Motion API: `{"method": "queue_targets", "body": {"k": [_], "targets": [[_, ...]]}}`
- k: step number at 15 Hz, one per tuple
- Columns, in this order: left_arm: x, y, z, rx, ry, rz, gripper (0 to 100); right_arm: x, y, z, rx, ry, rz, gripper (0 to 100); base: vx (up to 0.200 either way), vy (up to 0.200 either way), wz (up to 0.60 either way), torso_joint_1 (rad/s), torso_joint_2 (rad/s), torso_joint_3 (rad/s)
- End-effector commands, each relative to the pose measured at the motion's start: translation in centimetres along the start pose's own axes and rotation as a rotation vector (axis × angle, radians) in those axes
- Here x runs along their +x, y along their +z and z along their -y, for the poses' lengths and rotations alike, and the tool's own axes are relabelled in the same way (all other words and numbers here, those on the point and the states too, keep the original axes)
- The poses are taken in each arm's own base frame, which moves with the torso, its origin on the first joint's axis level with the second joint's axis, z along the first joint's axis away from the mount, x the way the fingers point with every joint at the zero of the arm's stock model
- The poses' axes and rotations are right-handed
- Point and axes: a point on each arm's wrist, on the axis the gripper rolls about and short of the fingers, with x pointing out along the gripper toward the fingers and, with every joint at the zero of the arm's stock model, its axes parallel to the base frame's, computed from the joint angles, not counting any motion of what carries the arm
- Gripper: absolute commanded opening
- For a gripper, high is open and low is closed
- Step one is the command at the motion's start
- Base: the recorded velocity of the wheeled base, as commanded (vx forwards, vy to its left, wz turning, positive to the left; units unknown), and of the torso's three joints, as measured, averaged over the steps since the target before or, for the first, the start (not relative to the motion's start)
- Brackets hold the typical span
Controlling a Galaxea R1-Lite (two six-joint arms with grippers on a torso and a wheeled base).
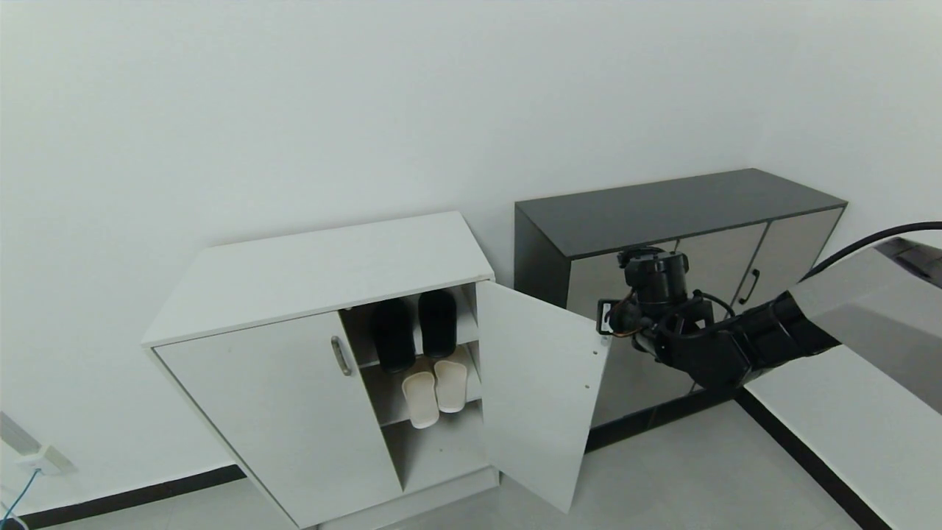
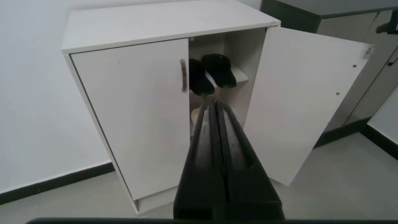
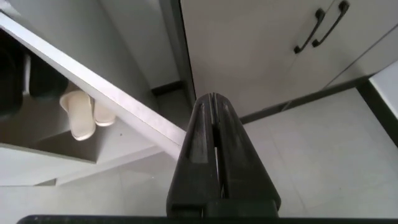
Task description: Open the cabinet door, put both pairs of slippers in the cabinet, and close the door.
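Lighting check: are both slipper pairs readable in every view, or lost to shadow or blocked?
Head view: shelves shaded, yet black slippers and white slippers both read. Left wrist view: shut fingers of the left gripper mostly hide the white pair; black pair readable. Right wrist view: white pair lit beyond the door edge, black pair sunk in shadow.

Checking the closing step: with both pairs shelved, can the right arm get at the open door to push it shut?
Probably yes. The right gripper sits just beside the free edge of the open door, with nothing between them, so a push toward the cabinet looks unobstructed.
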Motion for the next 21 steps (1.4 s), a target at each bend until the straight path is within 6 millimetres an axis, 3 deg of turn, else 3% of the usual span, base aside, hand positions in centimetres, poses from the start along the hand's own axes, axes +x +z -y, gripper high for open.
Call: {"method": "queue_targets", "body": {"k": [1, 14, 16, 21], "targets": [[0.0, 0.0, 0.0, -0.001, 0.0, -0.001, 0, 0.8, -1.0, 0.0, -0.007, -0.006, -0.02, 0, 0.0, 0.0, 0.0, 0.0, 0.0, 0.0], [0.0, 0.0, 0.0, -0.004, 0.0, -0.001, 0, 0.2, -2.3, -1.1, -0.03, 0.022, -0.048, 0, 0.0, 0.0, 0.0, 0.0, 0.0, 0.0], [0.0, 0.0, 0.0, -0.004, 0.0, -0.001, 0, -0.7, -2.6, -2.0, -0.045, 0.043, -0.056, 0, 0.0, 0.0, 0.0, 0.0, 0.0, 0.0], [0.0, 0.0, 0.0, -0.005, 0.0, -0.001, 0, -6.3, -4.2, -6.5, -0.114, 0.185, -0.087, 0, 0.0, 0.0, 0.0, 0.0, 0.0, 0.0]]}}
